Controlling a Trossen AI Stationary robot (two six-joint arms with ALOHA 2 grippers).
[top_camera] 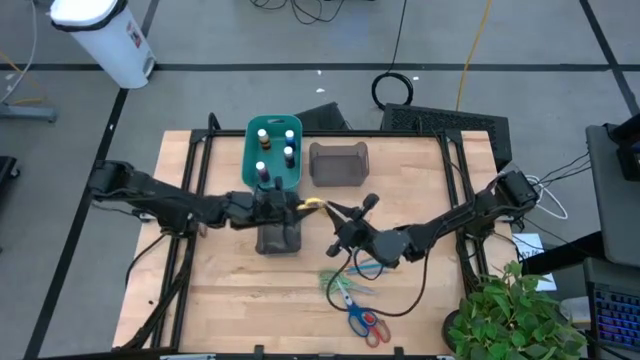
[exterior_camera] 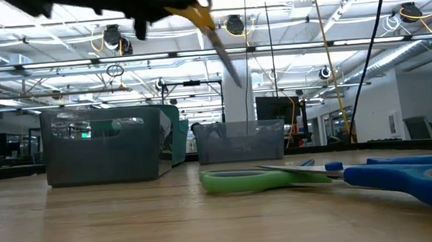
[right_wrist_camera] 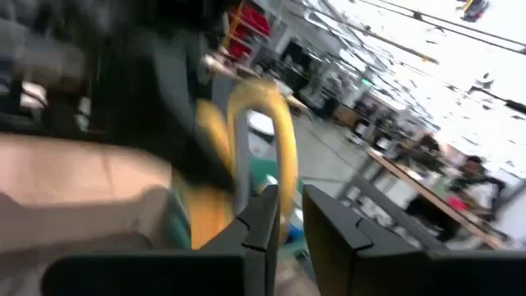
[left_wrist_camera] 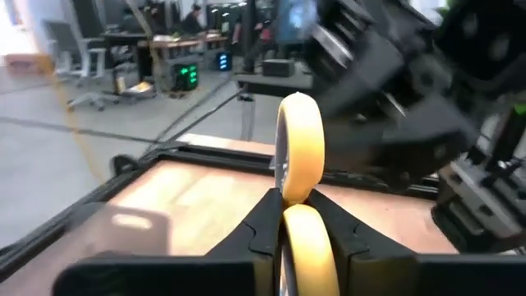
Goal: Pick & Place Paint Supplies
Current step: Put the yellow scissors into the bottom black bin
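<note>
On the wooden table (top_camera: 230,290) the teal bin (top_camera: 273,155) holds several white-capped paint bottles (top_camera: 289,153). A pale grey bin (top_camera: 338,165) is beside it; its contents cannot be made out. A dark grey bin (top_camera: 279,239) sits nearer. The left gripper (left_wrist_camera: 293,215) has its jaws clamped on yellow-handled scissors (left_wrist_camera: 300,177) held aloft; the right gripper (right_wrist_camera: 288,210) has jaws slightly parted at a handle loop. Green scissors (top_camera: 340,286), blue scissors (top_camera: 366,268) and red scissors (top_camera: 368,323) lie on the table.
</note>
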